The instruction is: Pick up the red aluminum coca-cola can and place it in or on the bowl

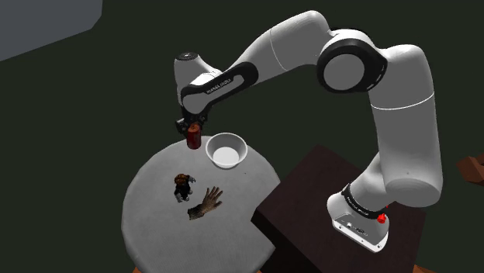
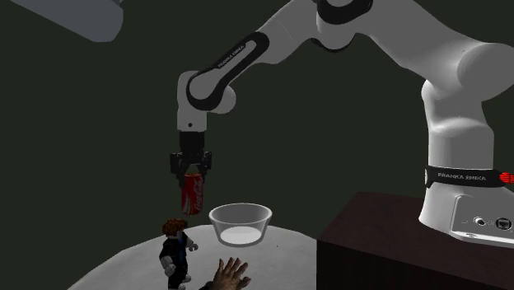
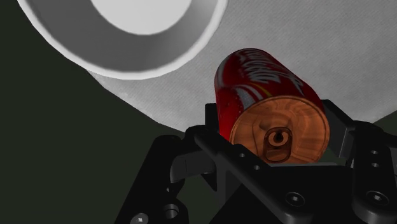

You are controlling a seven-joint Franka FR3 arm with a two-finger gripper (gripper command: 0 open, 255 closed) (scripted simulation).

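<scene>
The jaws are clamped on the top end of the red can (image 2: 192, 195), and it hangs clear of the round counter (image 1: 155, 225), long axis near upright with a slight tilt. The white bowl (image 2: 240, 224) sits just beside and below it, toward the second exterior view's right, and that sideways gap looks like what the carry has to close. Count one can, one bowl, one toy figure (image 1: 182, 187), one model hand (image 1: 205, 203), and a single arm working.
</scene>
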